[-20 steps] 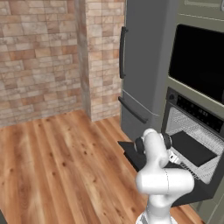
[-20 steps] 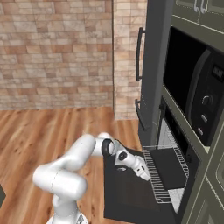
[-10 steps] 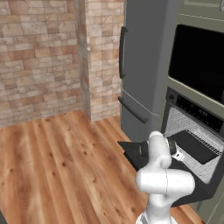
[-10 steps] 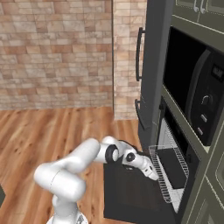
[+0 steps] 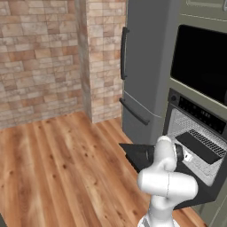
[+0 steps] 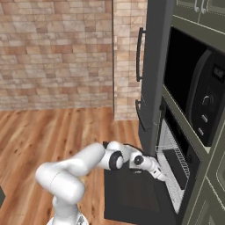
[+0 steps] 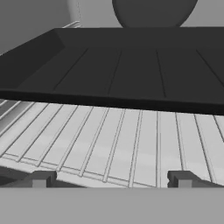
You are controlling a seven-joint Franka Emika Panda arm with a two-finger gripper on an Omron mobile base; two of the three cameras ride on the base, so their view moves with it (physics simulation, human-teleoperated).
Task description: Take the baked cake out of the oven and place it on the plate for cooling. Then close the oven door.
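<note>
Gripper point(image 7: 111, 178) open, finger tips wide apart, nothing between them, low over front edge of wire rack point(image 7: 131, 144). One dark flat tray point(image 7: 131, 65) on rack just ahead, further in; cake not discernible. Rack inside pale grey cavity of oven point(image 5: 197, 146). Oven door point(image 6: 132, 193) dropped flat, arm reaching over it. No legible writing; display on control strip too small to read. One grey fridge point(image 5: 142, 80) beside oven, two handles. Wooden plank floor point(image 5: 57, 168), brick wall point(image 5: 40, 57).
</note>
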